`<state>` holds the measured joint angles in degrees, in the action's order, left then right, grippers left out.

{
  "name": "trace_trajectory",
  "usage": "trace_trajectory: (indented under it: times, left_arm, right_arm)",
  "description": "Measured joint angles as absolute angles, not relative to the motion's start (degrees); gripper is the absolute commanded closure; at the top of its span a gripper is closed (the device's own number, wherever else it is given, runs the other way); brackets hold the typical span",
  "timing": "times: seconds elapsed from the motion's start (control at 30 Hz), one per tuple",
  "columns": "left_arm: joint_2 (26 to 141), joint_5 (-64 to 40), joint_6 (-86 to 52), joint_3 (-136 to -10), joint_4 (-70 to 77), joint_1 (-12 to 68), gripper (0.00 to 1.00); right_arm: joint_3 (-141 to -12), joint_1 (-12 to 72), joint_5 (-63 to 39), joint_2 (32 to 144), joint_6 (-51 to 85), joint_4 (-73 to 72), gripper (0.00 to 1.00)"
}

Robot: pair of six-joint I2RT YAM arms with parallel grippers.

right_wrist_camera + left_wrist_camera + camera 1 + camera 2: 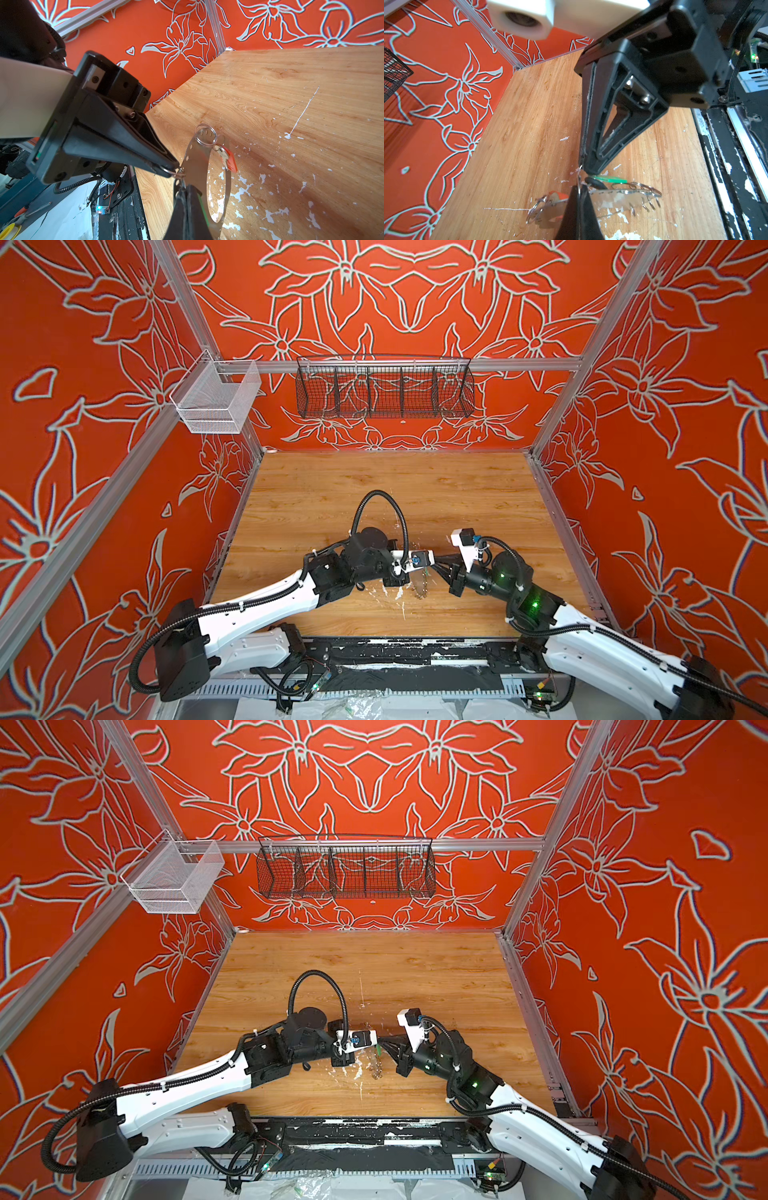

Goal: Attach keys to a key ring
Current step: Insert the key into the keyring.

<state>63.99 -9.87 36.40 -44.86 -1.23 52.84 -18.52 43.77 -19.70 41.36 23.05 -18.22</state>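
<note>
Left hand: clenched on a split ring at the key ring rim
Right hand: clenched, green key at its tip
Key ring: held upright between the hands, over the surface
Orange key: hung on it

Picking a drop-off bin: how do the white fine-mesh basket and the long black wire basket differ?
The white fine-mesh basket is one short bin; the long black wire basket is split by dividers. The white one's mesh is fine, the black one's grid coarse. The white hangs at the corner, the black along the back rail. Both hang from aluminium rails.
</note>
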Motion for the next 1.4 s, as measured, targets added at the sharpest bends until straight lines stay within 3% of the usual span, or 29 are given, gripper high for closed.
trace_trajectory:
  times: [0.27, 0.37, 0.47, 0.8, 1.13, 1.4]
  left_arm:
    - [63.16, -8.99, 35.09, -43.75, 0.97, 52.86, 1.0]
    - [63.16, -9.06, 34.46, -43.75, 1.17, 52.86, 1.0]
    - [63.16, -9.58, 33.56, -43.79, 1.06, 52.38, 1.0]
    - [63.88, -20.29, 27.92, -44.75, 0.73, 45.12, 1.0]
    - [66.11, -31.29, 24.71, -46.54, 0.49, 44.29, 1.0]
    - [67.37, -33.39, 24.29, -47.81, 0.19, 44.29, 1.0]
  right_arm:
    - [-18.92, 44.01, -18.63, 40.82, 23.27, -18.17, 1.0]
    - [-18.92, 43.97, -17.72, 39.75, 23.03, -17.15, 0.74]
    - [-18.92, 43.68, -15.68, 38.41, 22.06, -14.22, 0.62]
    - [-19.14, 43.68, -16.51, 32.53, 16.6, -5.87, 0.59]
    - [-19.2, 43.75, -21.12, 35.03, 16.6, -8.45, 0.58]
    - [-20.75, 44.4, -23.24, 37.85, 17.15, -11.44, 0.5]
